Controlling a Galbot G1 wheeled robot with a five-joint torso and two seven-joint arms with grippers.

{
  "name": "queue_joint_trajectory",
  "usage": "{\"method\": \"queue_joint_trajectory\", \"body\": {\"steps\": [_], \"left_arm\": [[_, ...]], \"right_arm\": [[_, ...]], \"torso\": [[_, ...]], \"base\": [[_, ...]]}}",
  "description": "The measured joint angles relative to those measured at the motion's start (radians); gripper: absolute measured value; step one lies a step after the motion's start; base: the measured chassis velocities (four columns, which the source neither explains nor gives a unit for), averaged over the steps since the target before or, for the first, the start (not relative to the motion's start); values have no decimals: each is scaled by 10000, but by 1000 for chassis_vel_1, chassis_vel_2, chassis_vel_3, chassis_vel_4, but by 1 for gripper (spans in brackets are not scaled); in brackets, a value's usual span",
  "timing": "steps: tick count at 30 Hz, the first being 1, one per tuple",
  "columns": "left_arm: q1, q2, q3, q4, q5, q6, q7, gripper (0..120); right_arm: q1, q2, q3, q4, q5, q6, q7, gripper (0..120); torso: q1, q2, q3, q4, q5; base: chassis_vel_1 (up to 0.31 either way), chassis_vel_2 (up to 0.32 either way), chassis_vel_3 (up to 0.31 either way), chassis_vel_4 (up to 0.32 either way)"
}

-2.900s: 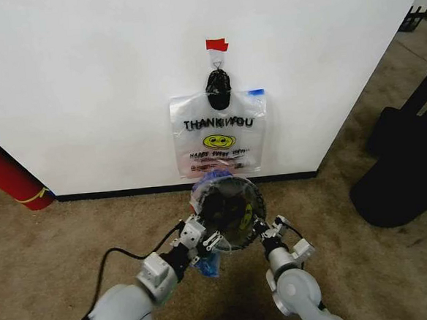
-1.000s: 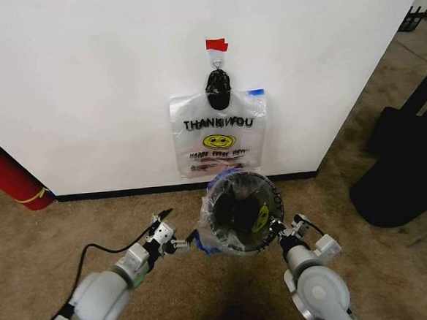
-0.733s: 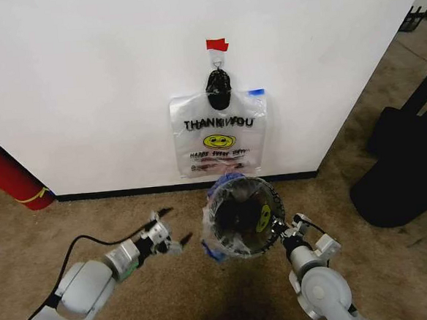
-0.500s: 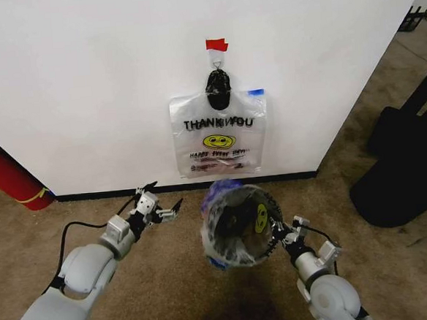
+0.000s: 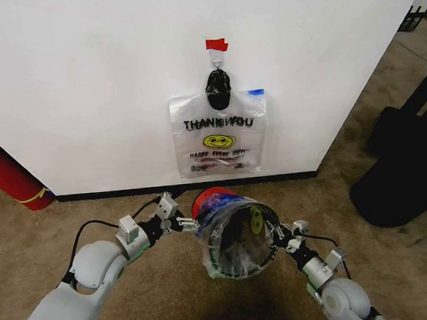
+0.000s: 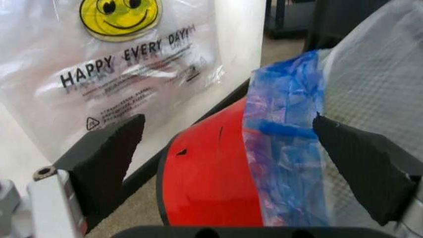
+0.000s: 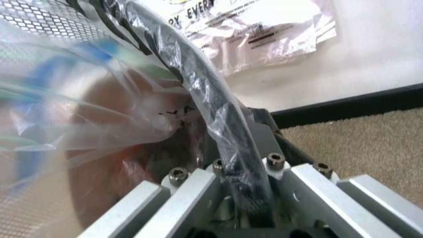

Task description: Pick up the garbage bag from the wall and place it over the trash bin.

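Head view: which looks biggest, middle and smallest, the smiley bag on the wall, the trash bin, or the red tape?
1. The garbage bag on the wall.
2. The trash bin, nearly as big, though it is nearer the camera, so that ranking is unsure.
3. The red tape, clearly smallest.

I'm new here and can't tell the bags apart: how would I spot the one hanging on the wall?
Find the white wall and its red tape. Just below hangs the garbage bag, flat and whitish. Its THANK YOU lettering and yellow smiley face outward, unlike the bag over the trash bin.

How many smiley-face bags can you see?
2. One thin whitish plastic garbage bag hangs on the white wall; another wraps the tilted black mesh trash bin. More may hide behind.
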Motion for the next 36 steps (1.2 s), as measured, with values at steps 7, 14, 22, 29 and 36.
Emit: {"method": "queue_joint_trajectory", "body": {"steps": [7,14,22,29,36], "left_arm": [[-436,-96,222,485,309,28,-407,100],[-872,-154,432,967,517,145,-1069,100],[-1022,-193,257,1012,85,-80,-2033,100],[-551,96,-309,236,-642,-313,84,100],[-501,65,-297,485,13,-645,1087,100]], "right_arm": [[-106,24,-76,283,1,15,-51,0],[-206,51,-110,536,-28,10,-249,0],[-213,142,-124,565,-198,189,-292,0],[-111,241,-63,319,-447,366,-215,0],[-58,329,-54,310,-565,389,-82,0]], "torso": [[0,0,0,-1,0],[0,0,0,-1,0],[0,0,1,-1,-2],[0,0,0,1,1],[0,0,0,0,-3]], "base": [[0,0,0,0],[0,0,0,0],[0,0,0,0],[0,0,0,0],[0,0,0,0]]}}
